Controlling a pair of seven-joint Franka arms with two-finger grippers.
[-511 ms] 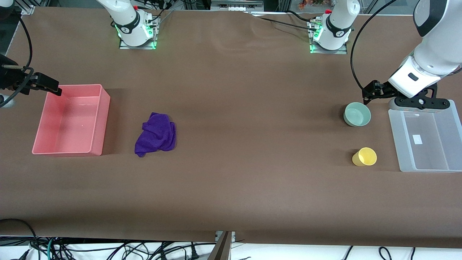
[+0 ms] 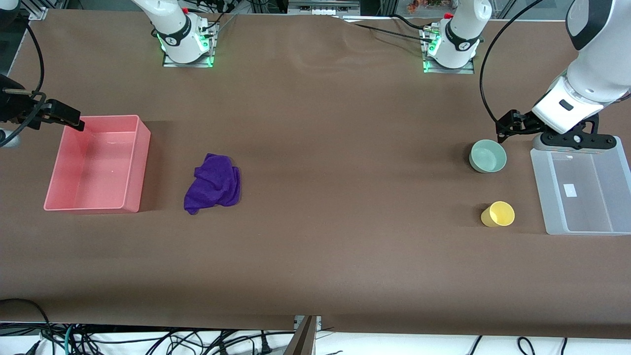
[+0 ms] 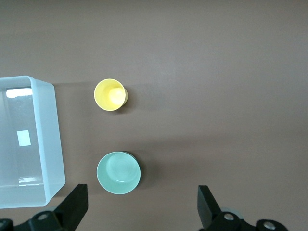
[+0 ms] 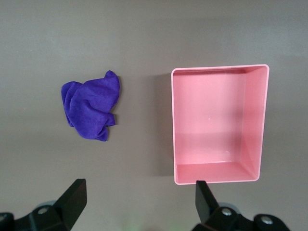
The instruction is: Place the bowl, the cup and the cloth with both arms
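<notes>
The mint-green bowl [image 2: 488, 156] stands upright on the brown table near the left arm's end, and also shows in the left wrist view [image 3: 119, 173]. The yellow cup [image 2: 499, 214] stands nearer the front camera than the bowl, and the left wrist view shows it too [image 3: 110, 95]. The purple cloth [image 2: 213, 184] lies rumpled beside the pink bin and also shows in the right wrist view [image 4: 90, 106]. My left gripper [image 2: 574, 141] hangs open and empty high beside the bowl [image 3: 142, 211]. My right gripper [image 4: 139, 207] hangs open and empty by the pink bin's end.
An empty pink bin [image 2: 143, 162] sits toward the right arm's end and shows in the right wrist view [image 4: 173, 120]. An empty clear plastic bin [image 2: 540, 187] sits toward the left arm's end, beside the bowl and cup [image 3: 53, 144].
The left arm has shifted very slightly. The bowl, cup, cloth and right arm have not moved.
</notes>
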